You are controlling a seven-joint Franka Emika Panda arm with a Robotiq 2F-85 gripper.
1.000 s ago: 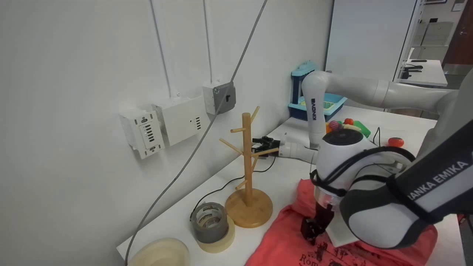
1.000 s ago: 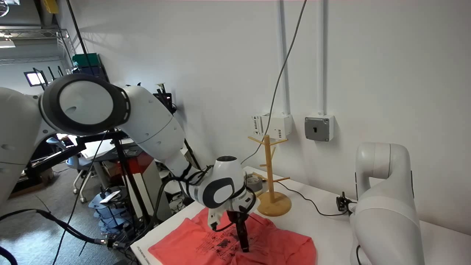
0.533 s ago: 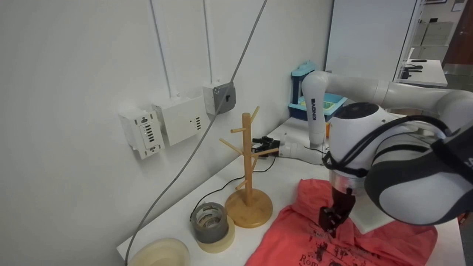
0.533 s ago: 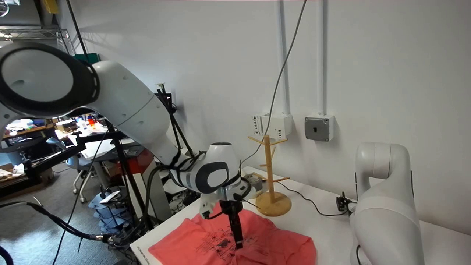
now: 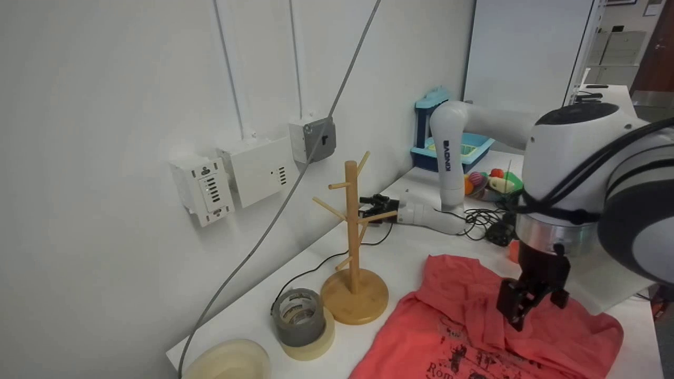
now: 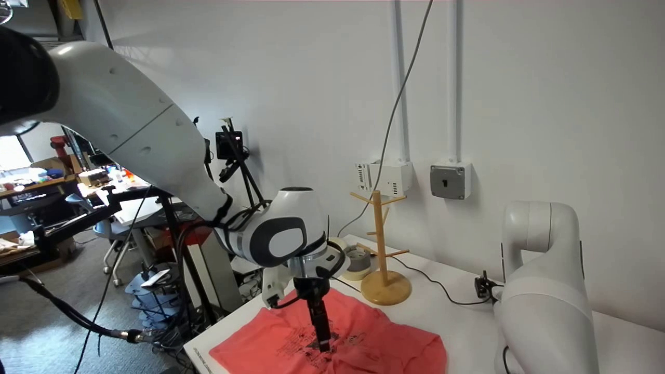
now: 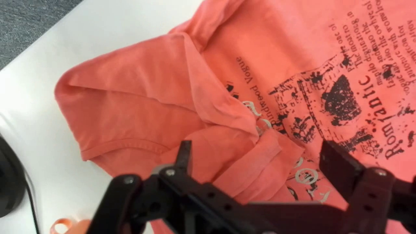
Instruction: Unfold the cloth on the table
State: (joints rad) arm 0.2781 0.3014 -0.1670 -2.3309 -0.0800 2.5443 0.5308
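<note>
In both exterior views the light is soft and a bit gray on the wall (image 5: pixel 105 131), with faint shadows next to the gray box (image 6: pixel 448 182); in an exterior view, a far-off white patch (image 6: pixel 11 155) is too bright to see into, and the floor (image 6: pixel 41 343) has a pale shine. In the wrist view things look brighter — the cloth (image 7: pixel 136 117) is clear enough to read from — but the gripper (image 7: pixel 255 148), up close, is dark and fuzzy.
</note>
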